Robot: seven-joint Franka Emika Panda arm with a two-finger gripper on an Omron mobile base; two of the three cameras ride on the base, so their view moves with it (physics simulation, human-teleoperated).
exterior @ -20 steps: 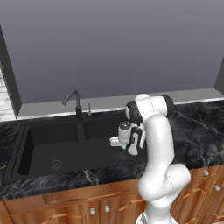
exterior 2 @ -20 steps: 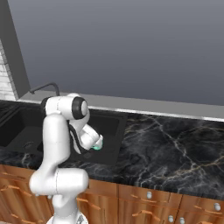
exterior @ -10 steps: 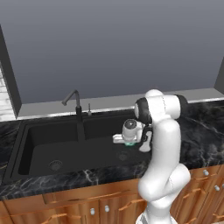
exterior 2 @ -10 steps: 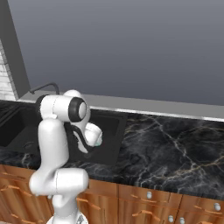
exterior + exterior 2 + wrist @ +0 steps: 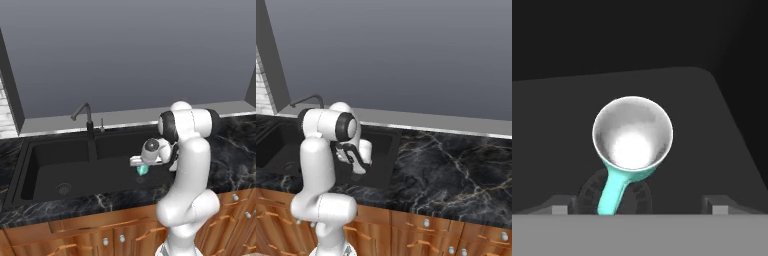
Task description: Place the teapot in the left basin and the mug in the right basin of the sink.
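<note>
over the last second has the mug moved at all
Yes. In the left base view the mug, under the gripper, has moved lower into the sink, over the right basin.

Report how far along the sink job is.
Done: the teapot's step cannot be confirmed from these pictures. In hand: the mug is upright in the right basin, over its drain. The gripper above it has its fingers wide apart and clear of the mug. Whether the mug rests on the floor is unclear. Left: withdraw the gripper and check the teapot.
</note>
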